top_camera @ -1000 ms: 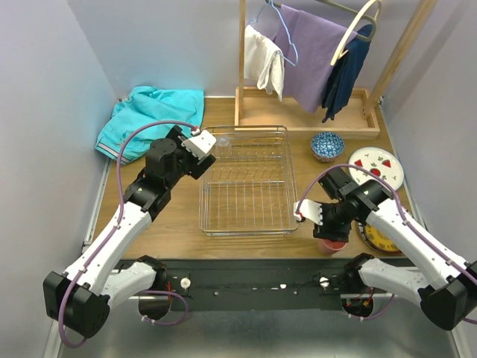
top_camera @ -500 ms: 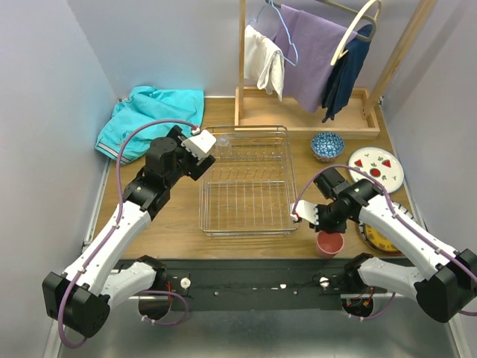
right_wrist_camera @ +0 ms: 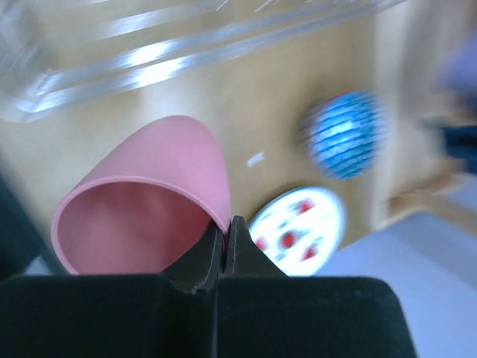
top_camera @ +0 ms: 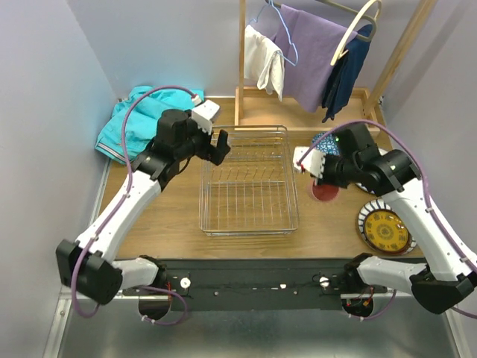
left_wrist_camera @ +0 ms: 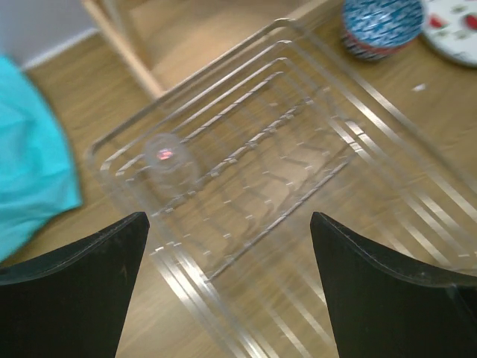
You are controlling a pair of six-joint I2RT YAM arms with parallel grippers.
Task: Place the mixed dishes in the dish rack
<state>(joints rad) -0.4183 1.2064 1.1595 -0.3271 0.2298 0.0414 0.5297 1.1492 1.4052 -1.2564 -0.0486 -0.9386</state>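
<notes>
Bright even light, wrist views blurred, dish rack (left_wrist_camera: 373, 127) glinting

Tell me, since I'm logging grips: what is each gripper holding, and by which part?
The right gripper pinches the pink cup by its rim. The left gripper is open and holds nothing.

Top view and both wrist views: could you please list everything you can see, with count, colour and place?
Dish rack: one, silver wire, centre.
Glass: one, clear, rack's far-left corner.
Cup: one, pink, held right of the rack.
Bowl: one, blue-patterned, far right.
Fruit plate: one, white with red, beside the bowl.
Striped plate: one seen, yellow, near right.
Cloth: one, teal, far left.
Clothes rack: one, wooden, far side.
Garments: three, white, purple, navy, hanging there.
Table: one, wooden.
Left gripper: open, above the rack.
Right gripper: shut on the cup's rim.
</notes>
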